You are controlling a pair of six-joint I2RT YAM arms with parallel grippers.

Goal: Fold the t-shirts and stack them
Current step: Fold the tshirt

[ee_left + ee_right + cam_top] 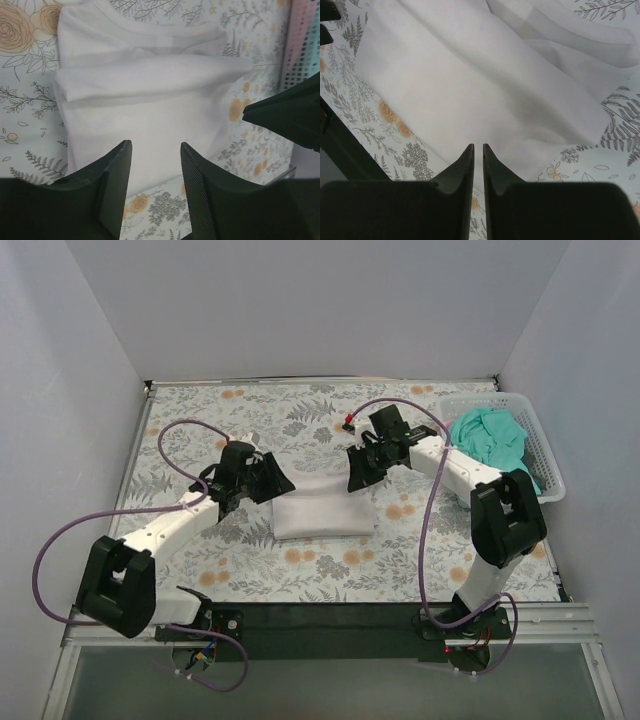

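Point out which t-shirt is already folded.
The white t-shirt, lying as a flat folded rectangle on the table; the teal t-shirt is bunched up in the basket.

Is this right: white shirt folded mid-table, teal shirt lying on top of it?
Not quite. The teal shirt is not on the white shirt; it lies crumpled in the white basket at the far right, as the top external view shows. The white shirt is folded mid-table.

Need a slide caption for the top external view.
Left arm and right arm flank folded white cloth t-shirt on floral-print table; crumpled teal-green t-shirt in white plastic lattice basket.
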